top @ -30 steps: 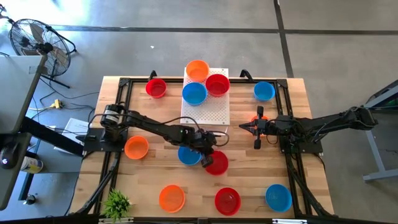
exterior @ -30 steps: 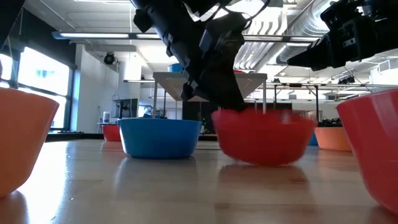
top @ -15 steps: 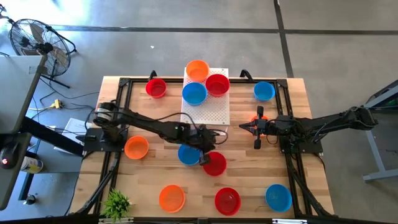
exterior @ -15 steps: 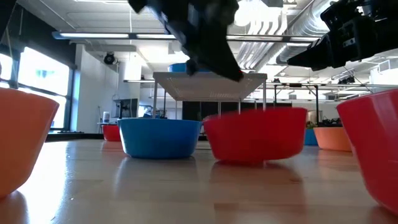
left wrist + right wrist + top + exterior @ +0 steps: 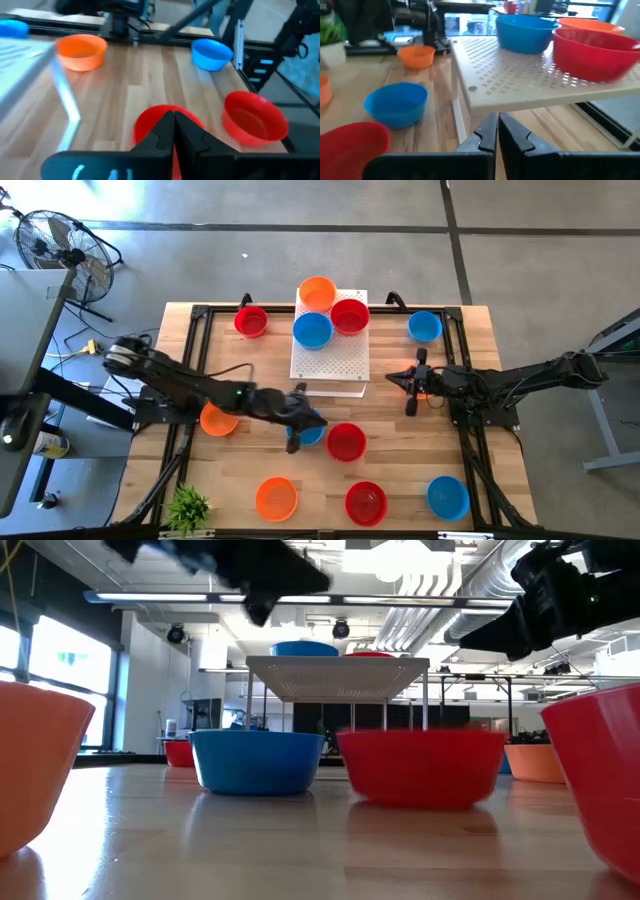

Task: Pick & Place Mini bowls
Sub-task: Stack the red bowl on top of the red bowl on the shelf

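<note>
A red mini bowl [image 5: 346,442] [image 5: 150,122] stands on its base mid-table, right beside a blue one [image 5: 308,432] [image 5: 257,760]. My left gripper [image 5: 312,425] [image 5: 173,117] hangs shut and empty above the blue bowl, its tips toward the red one. A raised white perforated board [image 5: 330,355] carries an orange [image 5: 317,292], a red [image 5: 350,315] and a blue bowl [image 5: 312,330]. At the board's right edge my right gripper [image 5: 392,379] [image 5: 497,129] waits shut and empty, pointing at the board.
Loose bowls stand around the table: red [image 5: 251,321] and blue [image 5: 425,327] at the far side, orange [image 5: 219,418] at the left, orange [image 5: 276,498], red [image 5: 366,502] and blue [image 5: 448,496] along the near edge. A small plant [image 5: 188,506] stands at the near left corner.
My left gripper has let go of the red bowl, risen and drawn back toward the table's left edge, now over the blue bowl. The red bowl stays standing on the table where it was set.
</note>
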Action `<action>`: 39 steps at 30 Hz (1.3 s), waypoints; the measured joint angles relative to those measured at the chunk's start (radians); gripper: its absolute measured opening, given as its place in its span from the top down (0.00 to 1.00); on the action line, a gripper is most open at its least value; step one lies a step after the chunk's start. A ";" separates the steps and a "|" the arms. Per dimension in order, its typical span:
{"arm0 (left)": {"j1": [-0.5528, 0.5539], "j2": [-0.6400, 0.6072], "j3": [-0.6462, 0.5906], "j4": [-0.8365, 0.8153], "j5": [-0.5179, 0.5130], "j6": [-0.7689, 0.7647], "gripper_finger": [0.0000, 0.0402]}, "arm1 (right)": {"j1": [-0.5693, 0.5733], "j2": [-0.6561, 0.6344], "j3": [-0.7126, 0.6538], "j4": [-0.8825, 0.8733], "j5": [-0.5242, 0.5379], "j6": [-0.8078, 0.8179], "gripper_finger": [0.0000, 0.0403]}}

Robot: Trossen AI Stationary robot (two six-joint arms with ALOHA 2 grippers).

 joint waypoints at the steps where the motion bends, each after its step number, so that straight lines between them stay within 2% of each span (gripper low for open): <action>1: 0.000 -0.028 -0.047 0.045 -0.007 0.008 1.00 | 0.000 -0.002 0.000 -0.002 0.007 0.014 0.97; 4: 0.015 -0.101 -0.166 0.185 -0.023 0.036 1.00 | 0.003 0.000 0.013 -0.012 0.015 0.093 0.94; 7: 0.023 -0.180 -0.263 0.246 -0.047 0.062 1.00 | 0.019 0.001 0.045 -0.083 0.018 0.187 0.90; 13: 0.075 -0.304 -0.416 0.342 -0.079 0.104 1.00 | 0.082 0.041 0.205 -0.391 0.067 0.362 0.87; 16: 0.120 -0.335 -0.500 0.460 -0.075 0.112 1.00 | 0.116 0.111 0.292 -0.516 0.071 0.447 0.87; 22: 0.224 -0.345 -0.633 0.664 0.013 0.109 1.00 | 0.176 0.309 0.444 -0.681 0.060 0.659 0.87; 26: 0.280 -0.344 -0.667 0.694 0.036 0.107 1.00 | 0.213 0.442 0.531 -0.742 0.016 0.796 0.84; 29: 0.310 -0.344 -0.668 0.693 0.058 0.104 1.00 | 0.235 0.540 0.582 -0.754 -0.041 0.875 0.77; 33: 0.321 -0.344 -0.668 0.689 0.091 0.102 1.00 | 0.264 0.671 0.658 -0.778 -0.125 0.873 0.64; 36: 0.321 -0.344 -0.668 0.686 0.100 0.102 1.00 | 0.302 0.767 0.718 -0.785 -0.172 0.717 0.56; 39: 0.321 -0.344 -0.668 0.686 0.100 0.102 1.00 | 0.349 0.856 0.796 -0.786 -0.229 0.504 0.53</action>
